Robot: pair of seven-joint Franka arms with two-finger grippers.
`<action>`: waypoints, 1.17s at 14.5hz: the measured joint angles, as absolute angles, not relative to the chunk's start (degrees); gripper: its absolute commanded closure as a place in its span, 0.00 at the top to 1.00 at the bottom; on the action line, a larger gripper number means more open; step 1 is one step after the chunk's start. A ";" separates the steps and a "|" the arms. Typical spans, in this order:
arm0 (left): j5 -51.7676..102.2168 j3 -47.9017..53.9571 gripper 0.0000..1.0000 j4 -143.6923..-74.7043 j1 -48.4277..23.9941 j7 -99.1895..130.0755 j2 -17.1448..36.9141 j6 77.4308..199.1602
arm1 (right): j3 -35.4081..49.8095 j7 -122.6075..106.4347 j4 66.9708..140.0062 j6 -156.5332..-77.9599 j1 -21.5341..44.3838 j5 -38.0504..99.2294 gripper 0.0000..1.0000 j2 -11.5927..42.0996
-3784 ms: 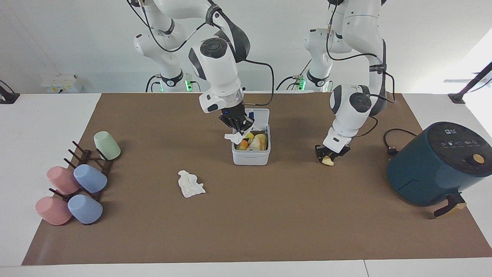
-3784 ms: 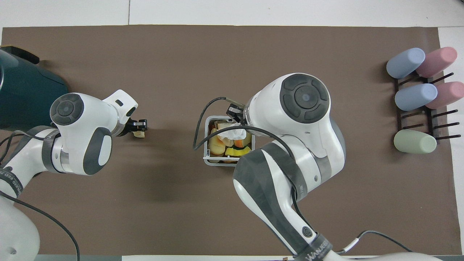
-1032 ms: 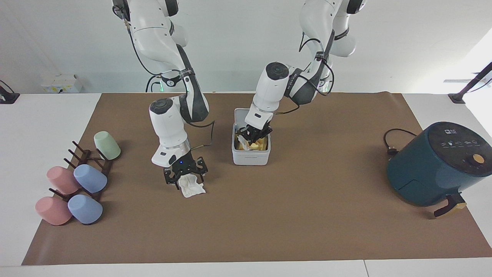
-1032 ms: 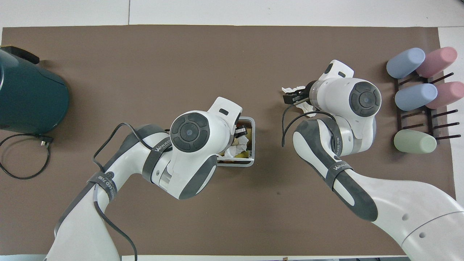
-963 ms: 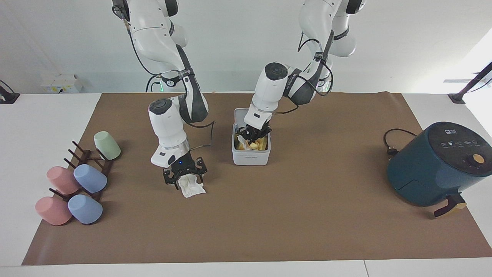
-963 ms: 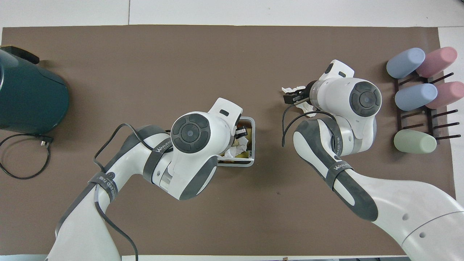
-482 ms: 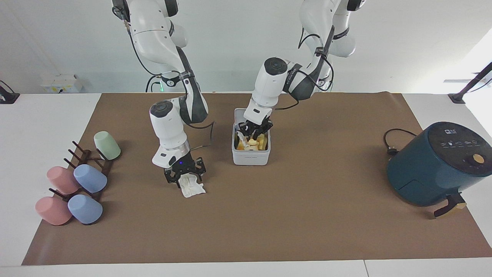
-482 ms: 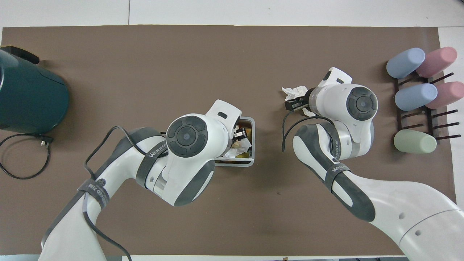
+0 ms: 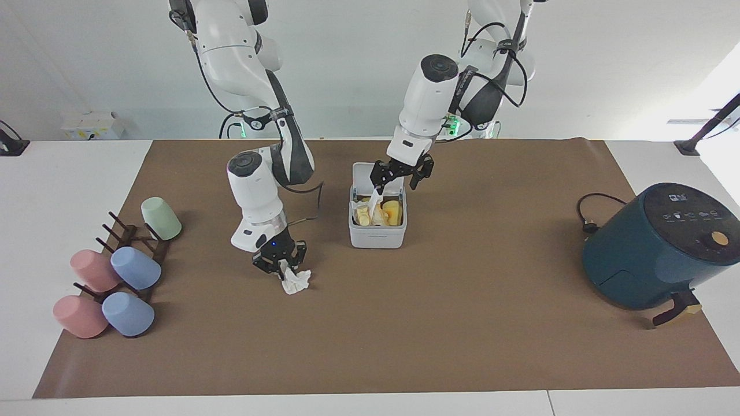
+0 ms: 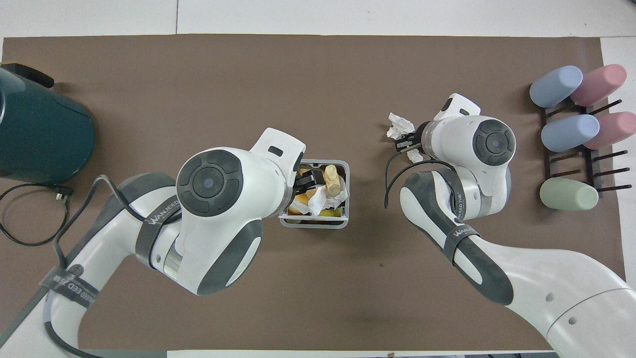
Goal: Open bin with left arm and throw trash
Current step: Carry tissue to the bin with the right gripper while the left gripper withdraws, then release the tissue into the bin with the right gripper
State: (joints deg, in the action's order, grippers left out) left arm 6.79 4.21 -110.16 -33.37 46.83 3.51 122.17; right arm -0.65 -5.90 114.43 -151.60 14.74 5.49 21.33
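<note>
Bin (image 9: 377, 234) lid-up; spread left end effector (image 9: 403, 171) above it, right end effector (image 9: 281, 264) pinching tissue (image 9: 296, 282); arms read "WANJEED"

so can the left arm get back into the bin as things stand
Probably yes. The bin stands with its lid up, and the left hand, open, is just above its rim. The right hand is away at the tissue on the mat, so nothing blocks it.

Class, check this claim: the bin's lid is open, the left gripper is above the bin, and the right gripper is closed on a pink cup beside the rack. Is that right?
Not quite. The right gripper is closed on a crumpled white tissue lying on the mat, not on a pink cup; the facing view shows this. The rest holds: the bin has its lid open and the left gripper is above it.
</note>
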 measured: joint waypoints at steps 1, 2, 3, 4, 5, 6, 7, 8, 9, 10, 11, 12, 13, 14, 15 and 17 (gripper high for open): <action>6.79 4.18 1.00 -110.15 -31.89 44.69 2.56 120.85 | -0.63 -5.30 112.68 -148.24 14.76 5.50 0.00 21.06; 6.78 4.12 1.00 -110.13 -29.80 41.43 1.36 119.04 | -0.63 -4.08 110.35 -144.04 14.76 5.50 0.00 20.58; 6.78 4.05 1.00 -110.12 -27.77 38.16 0.23 117.44 | -0.62 -2.75 108.28 -140.28 14.77 5.50 0.00 20.01; 6.78 3.97 1.00 -110.11 -25.49 34.66 -0.90 115.92 | -0.61 -1.19 106.42 -136.62 14.80 5.50 0.00 19.32; 6.77 3.87 1.00 -110.11 -22.83 30.64 -2.02 114.64 | -0.52 1.19 104.54 -132.55 14.85 5.51 0.00 18.41; 6.77 3.78 1.00 -110.08 -20.03 26.39 -2.93 113.88 | -0.28 4.53 102.73 -128.51 14.90 5.52 0.00 17.49; 6.77 3.70 1.00 -109.90 -17.43 22.44 -3.52 113.17 | 0.19 8.50 100.95 -124.79 14.99 5.55 0.00 16.73; 6.72 3.63 1.00 -109.47 -15.14 18.97 -3.89 111.99 | 1.11 13.40 98.99 -121.32 15.24 5.58 0.00 16.22; 6.52 3.61 1.00 -108.75 -13.02 15.87 -4.02 110.52 | 2.28 18.63 97.01 -118.64 15.68 5.59 0.00 16.00; 6.27 3.60 1.00 -107.79 -10.87 12.59 -4.04 108.82 | 3.54 24.15 95.20 -116.76 16.29 5.63 0.00 15.92; 6.18 3.57 1.00 -106.74 -8.82 9.33 -4.05 107.10 | 4.85 30.18 93.92 -115.87 16.98 5.88 0.00 15.92; 6.14 3.56 1.00 -105.68 -6.97 6.59 -4.06 105.43 | 6.16 36.25 93.25 -115.79 17.58 6.57 0.00 15.92; 6.13 3.55 1.00 -104.52 -5.26 4.36 -4.07 103.67 | 7.28 41.83 92.99 -116.00 18.22 7.44 0.00 15.94; 6.10 3.54 1.00 -103.41 -3.89 2.70 -4.07 102.08 | 7.96 46.07 92.98 -116.38 18.98 7.93 0.00 15.97; 6.07 3.53 1.00 -102.14 -2.65 1.37 -4.07 100.37 | 8.24 49.80 92.99 -116.88 19.88 8.07 0.00 16.09; 5.51 3.56 1.00 -99.46 -0.97 0.01 -4.03 96.84 | 8.39 55.40 92.99 -117.40 21.43 8.24 0.00 16.38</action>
